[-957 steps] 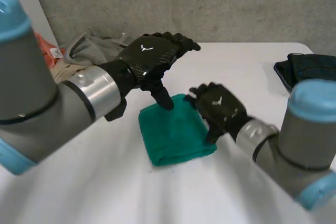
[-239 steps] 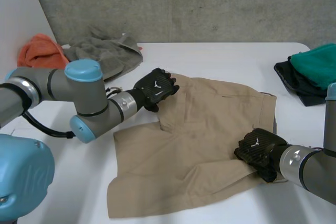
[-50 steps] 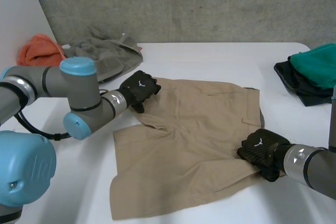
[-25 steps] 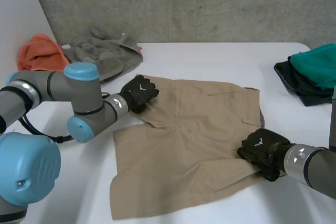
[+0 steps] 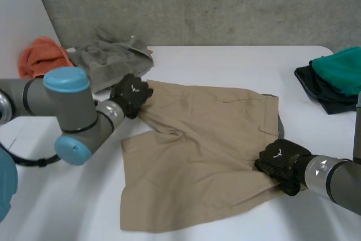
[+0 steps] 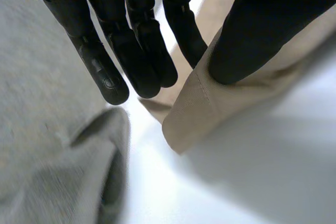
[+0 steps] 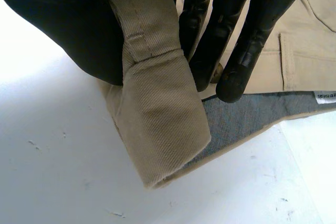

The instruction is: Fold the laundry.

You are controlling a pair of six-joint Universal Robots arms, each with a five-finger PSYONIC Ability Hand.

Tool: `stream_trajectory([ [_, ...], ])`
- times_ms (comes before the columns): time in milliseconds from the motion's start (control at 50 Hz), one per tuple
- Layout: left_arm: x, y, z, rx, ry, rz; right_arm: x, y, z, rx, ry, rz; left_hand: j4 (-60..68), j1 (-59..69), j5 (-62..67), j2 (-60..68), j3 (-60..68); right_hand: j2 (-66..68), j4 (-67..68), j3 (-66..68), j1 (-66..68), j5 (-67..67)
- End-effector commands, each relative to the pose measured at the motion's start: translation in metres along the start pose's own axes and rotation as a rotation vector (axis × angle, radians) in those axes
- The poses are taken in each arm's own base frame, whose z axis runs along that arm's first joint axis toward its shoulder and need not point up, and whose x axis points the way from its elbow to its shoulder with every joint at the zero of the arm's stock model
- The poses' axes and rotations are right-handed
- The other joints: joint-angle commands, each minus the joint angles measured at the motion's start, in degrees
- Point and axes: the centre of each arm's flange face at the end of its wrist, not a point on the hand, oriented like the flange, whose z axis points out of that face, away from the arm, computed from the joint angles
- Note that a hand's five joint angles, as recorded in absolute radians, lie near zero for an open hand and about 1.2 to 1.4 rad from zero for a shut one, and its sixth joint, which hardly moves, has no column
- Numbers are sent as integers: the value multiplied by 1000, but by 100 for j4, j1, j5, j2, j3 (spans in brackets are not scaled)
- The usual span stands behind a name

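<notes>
On table [image 5: 225,63], one khaki shorts [image 5: 203,139], two robot hands [image 5: 131,91] [image 5: 277,161] pinching corners

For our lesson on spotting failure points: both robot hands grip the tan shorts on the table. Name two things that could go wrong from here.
1. The left robot hand pinches just a corner of the shorts; that small hold might slip when pulled.
2. The grey garment lies right by its fingertips and could get dragged along.
</notes>
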Motion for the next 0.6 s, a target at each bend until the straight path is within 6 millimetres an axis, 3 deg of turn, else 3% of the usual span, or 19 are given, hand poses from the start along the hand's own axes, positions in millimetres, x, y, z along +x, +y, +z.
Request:
stream_trajectory([
  [20,7,24,-20,-147,-33,-25,0,0,0,1,2,4,1136,1653,1465,1152,1204,1248,1162,1162,2313,1251],
  [180,7,21,-22,-127,-59,-20,0,-1,-1,-1,1,10,1136,1653,1465,1152,1204,1248,1162,1162,2313,1251],
  [220,7,18,-23,-120,-61,-18,0,0,0,-2,0,17,384,902,714,401,453,1248,1162,1162,2313,1251],
  [300,-1,5,-27,-91,-83,-13,1,-1,-1,0,4,36,-2322,-1804,-1993,-2306,-2254,1248,1162,1162,2313,1251],
  [380,-20,-16,-36,-46,-138,-43,2,-2,-1,6,9,65,-2680,-2162,-2351,-2664,-2612,1248,1162,1162,2313,1251],
  [480,-41,-47,-67,13,-198,-189,6,-7,-1,35,12,130,-2983,-2465,-2653,-2967,-2915,1248,1162,1162,2313,1251],
  [600,-31,-58,-110,17,-167,-330,10,-12,-1,71,0,215,-3067,-2550,-2738,-3051,-2999,1248,1162,1162,2313,1251],
])
